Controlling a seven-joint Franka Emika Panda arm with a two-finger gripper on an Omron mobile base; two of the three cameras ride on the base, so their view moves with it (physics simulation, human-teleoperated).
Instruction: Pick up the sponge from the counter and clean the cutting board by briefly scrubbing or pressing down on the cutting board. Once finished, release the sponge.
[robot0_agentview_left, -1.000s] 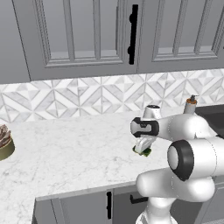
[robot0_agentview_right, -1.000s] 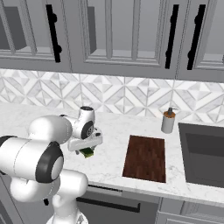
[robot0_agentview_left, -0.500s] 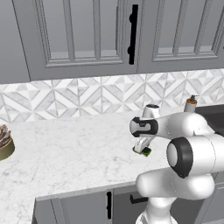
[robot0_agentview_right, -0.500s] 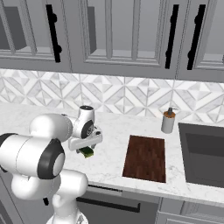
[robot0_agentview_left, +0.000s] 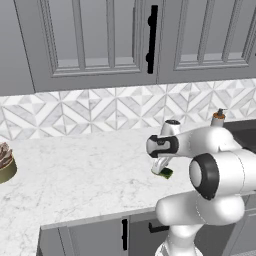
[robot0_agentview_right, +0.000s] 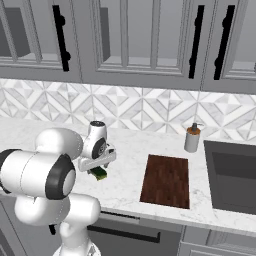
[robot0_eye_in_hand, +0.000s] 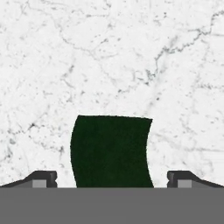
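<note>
The claw (robot0_eye_in_hand: 112, 178) stands over the sponge (robot0_eye_in_hand: 111, 151), pointing down at the counter (robot0_eye_in_hand: 131, 57). Jaws are wide apart, as wide as they go: in the hand view one dark tip is at each side of the sponge, w/ a strip of white marble showing between each tip and the sponge's edge. So no grip; whether a tip touches the sponge I cannot tell, but it looks apart.

The sponge lies flat on the counter, dark green side up. In the left base view it shows (robot0_agentview_left: 166, 173) just under the hand, w/ the yellow-green layer at its edge, nearer the front edge of the counter than the back wall. In the right base view the sponge (robot0_agentview_right: 99, 173) is well left of the cutting board (robot0_agentview_right: 167, 180), not touching it. The board lies flat near the front edge, approx. between the sponge and the sink (robot0_agentview_right: 235, 182). A soap bottle (robot0_agentview_right: 192, 138) stands behind the board, near the wall.
</note>
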